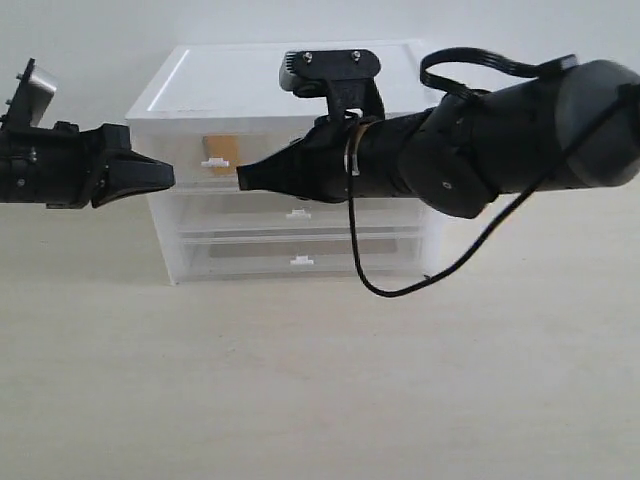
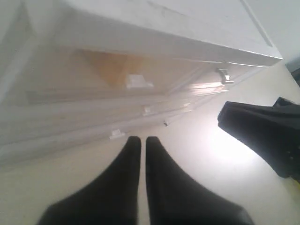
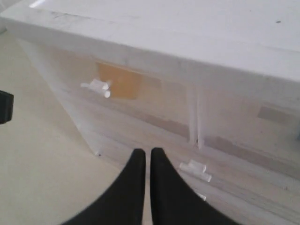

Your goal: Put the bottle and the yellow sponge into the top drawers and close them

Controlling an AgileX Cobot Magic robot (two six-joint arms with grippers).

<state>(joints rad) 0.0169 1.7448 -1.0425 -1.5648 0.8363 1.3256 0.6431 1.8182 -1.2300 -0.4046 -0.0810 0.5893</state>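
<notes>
Left wrist view shows the left pincer (image 2: 143,140), its smooth black tapered fingers pressed together and empty; the right pincer (image 3: 144,152) is likewise closed on nothing. Both point at the front of the frosted translucent drawer unit (image 1: 290,70). Inside its pushed-in top drawer (image 3: 159,98), behind a white tab handle (image 3: 96,86), the yellow sponge (image 3: 119,80) shows as a blurred orange block. In the exterior view the right arm (image 1: 500,140) hides the other top drawer; the bottle cannot be made out.
</notes>
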